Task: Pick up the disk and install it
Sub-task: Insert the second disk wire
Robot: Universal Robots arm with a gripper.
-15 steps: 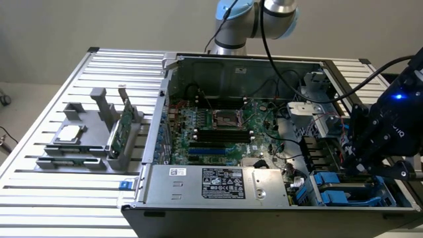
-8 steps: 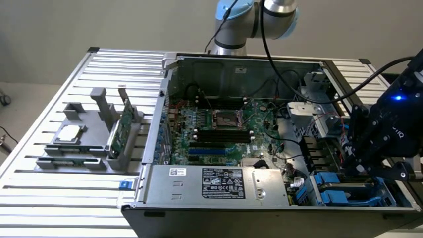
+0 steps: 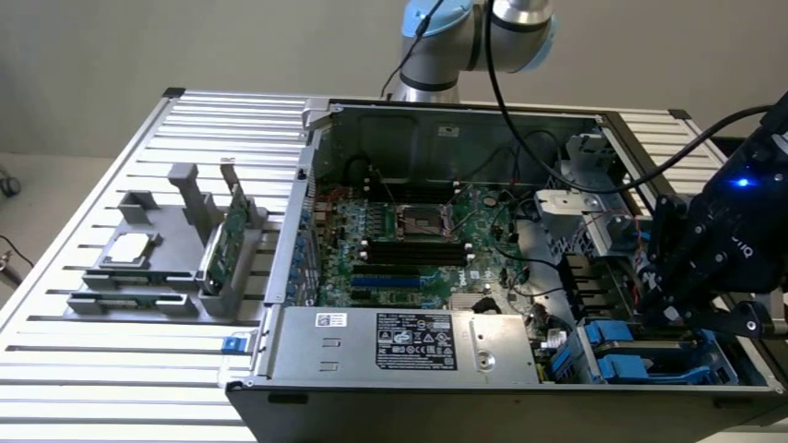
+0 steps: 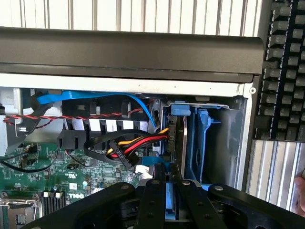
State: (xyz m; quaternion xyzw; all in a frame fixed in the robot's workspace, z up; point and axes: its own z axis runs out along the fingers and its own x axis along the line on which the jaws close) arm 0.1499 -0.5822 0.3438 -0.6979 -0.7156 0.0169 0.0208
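The arm's gripper (image 3: 689, 318) hung over the open PC case (image 3: 444, 120), at the drive-bay corner on the exterior view's right, near the front edge. In the wrist view the fingers (image 4: 155, 200) stood nearly closed, w/ a thin blue strip (image 4: 170, 202) between them – prob. the blue carrier edge of the disk (image 4: 177, 143), though how firm the grip was I couldn't tell.

The disk sat upright in the drive bay (image 4: 233, 138), its blue frame tab (image 4: 181, 109) at the far end, just beside a second blue carrier rail (image 4: 202, 138) in the neighbouring slot. In the exterior view, blue carriers (image 3: 622, 351) showed in the bay below the gripper.

A bundle of red/yellow/black power wires (image 4: 138, 143) ran to a connector right against the disk's end, and a blue SATA cable (image 4: 86, 100) looped across above it. The green motherboard (image 3: 407, 231) w/ its CPU socket (image 3: 416, 220) lay in the case middle; the PSU (image 3: 407, 341), label up, filled the near edge.

On the slatted desk (image 3: 74, 369), at the exterior view's left, a grey fixture (image 3: 161, 249) carried a small square silver chip (image 3: 129, 247) and a thin green circuit card (image 3: 221, 242) standing on edge, both well apart from the case. A black keyboard (image 4: 286, 67) lay beyond the case side in the wrist view.
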